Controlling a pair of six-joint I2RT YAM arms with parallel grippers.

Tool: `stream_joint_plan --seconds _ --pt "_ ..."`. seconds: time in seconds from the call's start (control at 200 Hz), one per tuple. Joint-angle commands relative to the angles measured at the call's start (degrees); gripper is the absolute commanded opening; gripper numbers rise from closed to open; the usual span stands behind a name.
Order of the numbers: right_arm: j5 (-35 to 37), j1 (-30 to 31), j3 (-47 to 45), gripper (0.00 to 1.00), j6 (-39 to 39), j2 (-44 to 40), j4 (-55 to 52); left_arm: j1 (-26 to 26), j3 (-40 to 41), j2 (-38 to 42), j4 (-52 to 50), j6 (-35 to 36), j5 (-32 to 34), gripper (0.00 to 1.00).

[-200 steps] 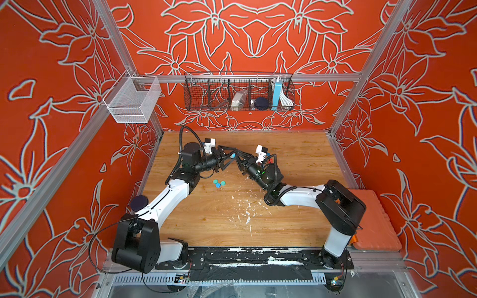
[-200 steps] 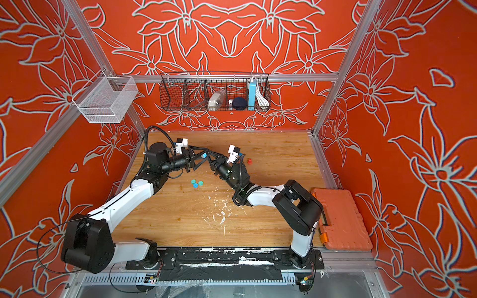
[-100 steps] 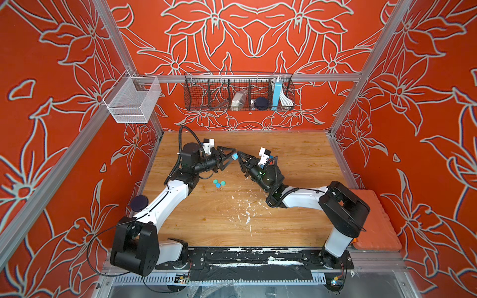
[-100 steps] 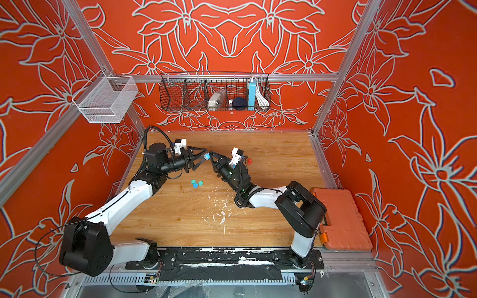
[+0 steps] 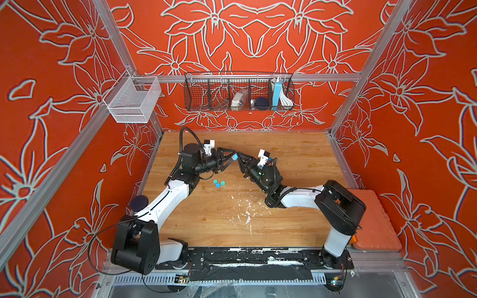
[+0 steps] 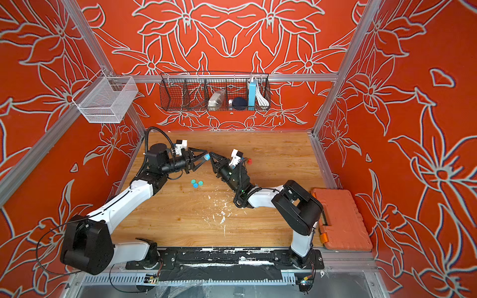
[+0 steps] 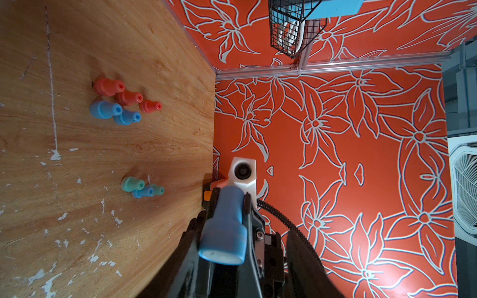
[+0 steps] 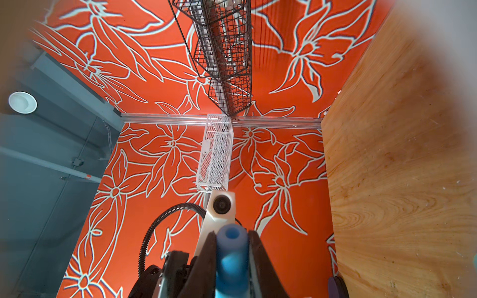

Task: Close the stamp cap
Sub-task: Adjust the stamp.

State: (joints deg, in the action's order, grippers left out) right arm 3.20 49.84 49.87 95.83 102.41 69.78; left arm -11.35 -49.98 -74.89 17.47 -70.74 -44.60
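Blue stamp [image 5: 234, 156] midair over the bench [image 5: 284, 219], back-centre, between both tips. Right gripper [image 8: 232, 234] clamped on it; left gripper [image 7: 229, 197] flanks it, can't tell if gripping.

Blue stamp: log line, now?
blue stamp held midair | right jaws shut on it | left jaws open around wide end

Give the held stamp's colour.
The stamp is light blue, clearest in the left wrist view.
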Motion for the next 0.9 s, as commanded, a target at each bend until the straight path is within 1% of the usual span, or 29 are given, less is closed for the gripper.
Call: stream_joint_plan --seconds 0.0,0.25,0.35,0.706,0.896 --pt "1.60 0.35 0.14 0.00 2.52 1.73 2.02 -0.27 -0.64 -0.58 2.30 0.43 -2.06 0.51" --pt "2.24 0.34 0.09 0.00 3.53 2.78 3.47 -0.25 -0.85 -1.99 3.11 -0.32 -2.33 0.46" --pt "2.09 0.38 0.32 0.00 3.66 3.20 3.74 -0.26 -0.87 -2.40 3.11 -0.28 -2.56 0.42" --pt "1.90 0.35 0.58 0.00 3.92 4.05 4.66 -0.25 -0.59 -2.45 2.06 -0.11 -1.81 0.32" --pt "1.46 0.34 0.59 0.00 3.92 4.20 5.02 -0.25 -0.32 -1.96 1.25 0.23 -1.46 0.31"
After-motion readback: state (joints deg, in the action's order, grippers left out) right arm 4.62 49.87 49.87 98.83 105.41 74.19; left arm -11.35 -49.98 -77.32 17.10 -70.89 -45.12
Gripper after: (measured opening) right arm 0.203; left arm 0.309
